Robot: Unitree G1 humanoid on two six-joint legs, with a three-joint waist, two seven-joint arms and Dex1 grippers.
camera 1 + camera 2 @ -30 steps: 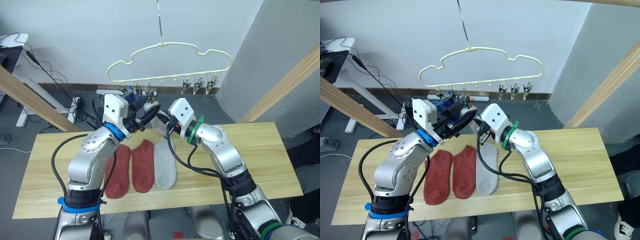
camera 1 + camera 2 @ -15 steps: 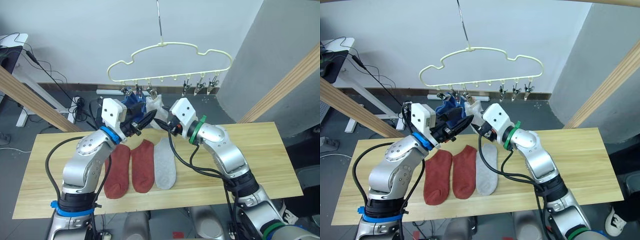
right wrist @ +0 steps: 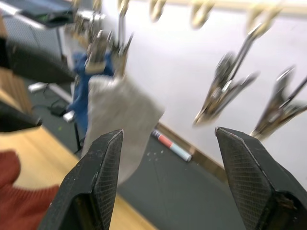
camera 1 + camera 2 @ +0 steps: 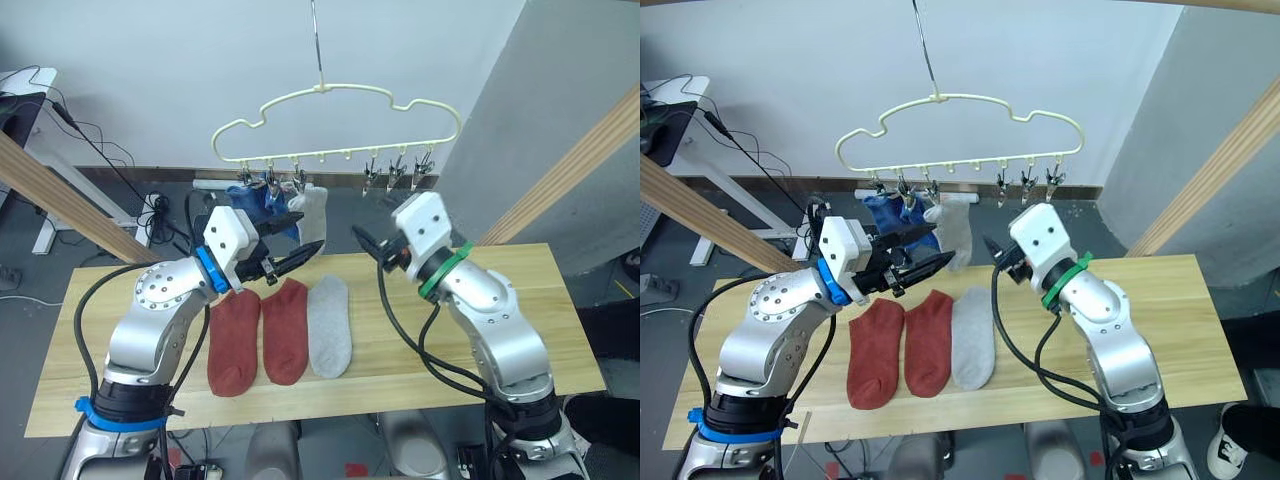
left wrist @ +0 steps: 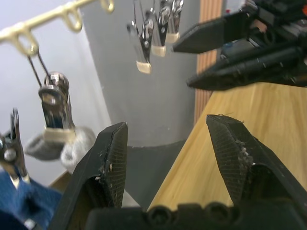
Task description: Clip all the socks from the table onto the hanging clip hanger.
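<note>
Left jaws (image 4: 923, 254) and right jaws (image 4: 992, 247) both spread and empty, raised just under the clip hanger (image 4: 960, 135). Two blue socks (image 4: 890, 212) and one grey sock (image 4: 954, 228) already clipped at left; two red socks (image 4: 902, 345) and grey sock (image 4: 973, 344) flat on worktop (image 4: 1160, 320). Between socks, by judgement; next calls for reaching down to pinch a worktop sock, then lifting to a free clip (image 4: 1001, 187).

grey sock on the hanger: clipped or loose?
Clipped. The grey sock hangs from a clip on the clip hanger; both grippers are clear of it.
</note>
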